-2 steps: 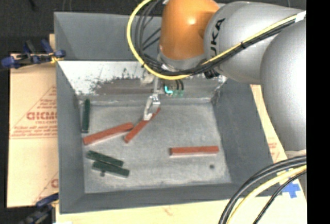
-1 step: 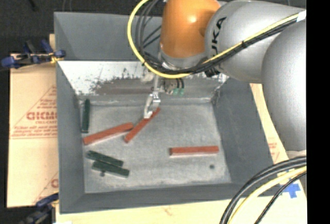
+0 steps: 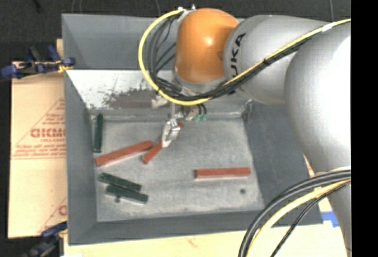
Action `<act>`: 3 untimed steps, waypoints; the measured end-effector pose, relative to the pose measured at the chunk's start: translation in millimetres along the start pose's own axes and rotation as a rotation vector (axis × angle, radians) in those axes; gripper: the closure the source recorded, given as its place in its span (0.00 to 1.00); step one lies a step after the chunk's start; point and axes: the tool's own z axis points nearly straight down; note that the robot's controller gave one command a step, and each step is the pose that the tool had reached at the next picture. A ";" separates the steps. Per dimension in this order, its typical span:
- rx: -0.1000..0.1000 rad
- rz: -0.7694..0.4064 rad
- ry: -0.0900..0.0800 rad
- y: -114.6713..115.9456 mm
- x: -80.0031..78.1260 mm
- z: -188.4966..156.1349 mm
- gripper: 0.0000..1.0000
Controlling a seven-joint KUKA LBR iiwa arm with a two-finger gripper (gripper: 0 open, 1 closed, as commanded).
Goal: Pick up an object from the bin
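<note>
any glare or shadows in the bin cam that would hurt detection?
Camera view: strong glare on the orange wrist cover and the silver arm. The bin floor is lit evenly, with only faint shadow under the gripper. The red bar and dark green sticks stand out against the grey. Dark scuffs on the back wall could pass for shadow.

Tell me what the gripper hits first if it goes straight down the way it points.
Probably the short red stick, whose upper end lies right by the gripper; otherwise the bin floor. Depth is hard to judge from above.
</note>
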 end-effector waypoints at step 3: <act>-0.001 -0.244 -0.004 24.0 -2.1 61.0 0.00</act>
